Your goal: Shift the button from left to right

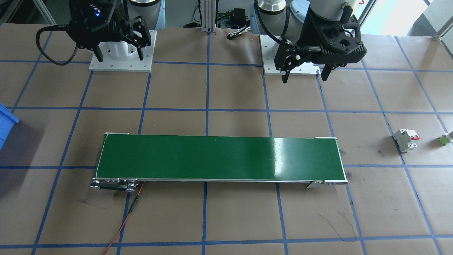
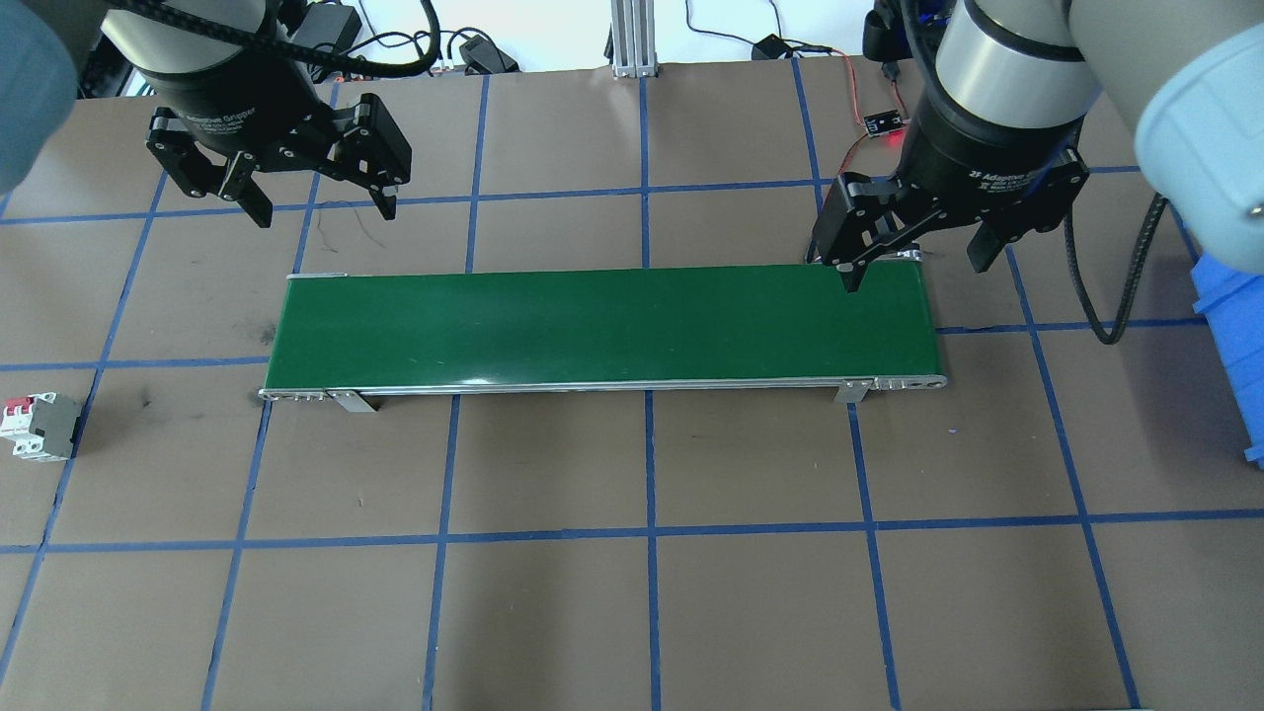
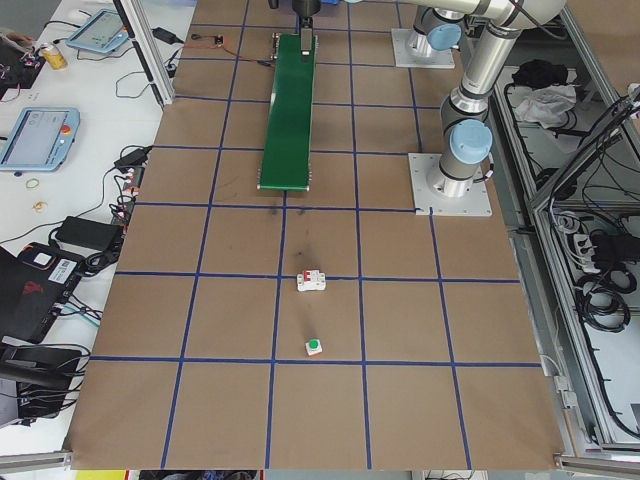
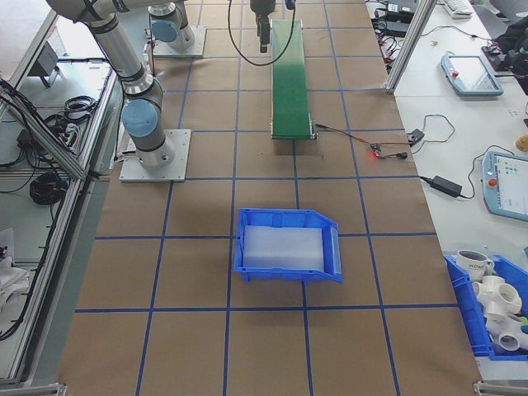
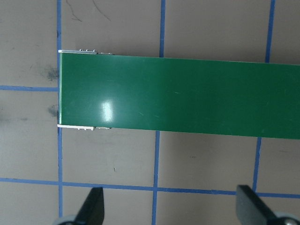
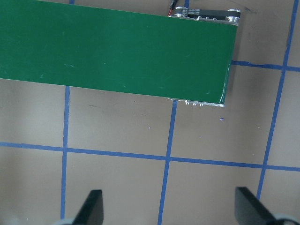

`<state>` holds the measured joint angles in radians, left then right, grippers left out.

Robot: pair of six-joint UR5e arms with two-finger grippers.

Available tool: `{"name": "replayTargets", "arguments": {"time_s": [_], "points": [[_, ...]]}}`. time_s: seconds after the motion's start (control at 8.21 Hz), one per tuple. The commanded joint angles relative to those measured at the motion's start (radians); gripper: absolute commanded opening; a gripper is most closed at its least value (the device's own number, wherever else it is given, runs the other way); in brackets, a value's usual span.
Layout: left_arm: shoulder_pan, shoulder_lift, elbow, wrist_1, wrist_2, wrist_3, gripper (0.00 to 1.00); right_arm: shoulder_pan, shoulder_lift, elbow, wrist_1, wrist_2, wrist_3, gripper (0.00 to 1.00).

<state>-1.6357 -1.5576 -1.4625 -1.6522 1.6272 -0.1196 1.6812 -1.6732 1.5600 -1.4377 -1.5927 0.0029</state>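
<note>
Green-capped button (image 3: 314,347) on table (image 3: 400,330) far out at left end, beyond breaker (image 3: 313,281), untouched | nothing done yet; pick, carry right all left | left claw (image 2: 319,202) spread, empty, by belt (image 2: 592,326); right claw (image 2: 913,265) spread, empty | button cut off at front-view edge, absent overhead

Green conveyor belt (image 2: 602,326), white circuit breaker (image 1: 406,140), blue bin (image 4: 287,246) on the gridded table (image 2: 632,592).
</note>
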Motion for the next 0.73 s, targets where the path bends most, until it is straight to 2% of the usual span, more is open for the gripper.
{"name": "replayTargets", "arguments": {"time_s": [0.0,0.37,0.49,0.61], "points": [[0.002,0.011,0.002,0.026,-0.003,-0.011,1.0,0.0,0.0,0.0,-0.001,0.0,0.0,1.0],[0.011,0.017,-0.004,0.012,0.006,-0.02,1.0,0.0,0.0,0.0,0.0,0.0,0.0,1.0],[0.072,0.022,-0.002,0.002,0.006,-0.02,1.0,0.0,0.0,0.0,-0.001,0.0,0.0,1.0],[0.174,0.027,0.007,0.0,0.005,-0.008,1.0,0.0,0.0,0.0,0.0,-0.001,0.0,1.0]]}}
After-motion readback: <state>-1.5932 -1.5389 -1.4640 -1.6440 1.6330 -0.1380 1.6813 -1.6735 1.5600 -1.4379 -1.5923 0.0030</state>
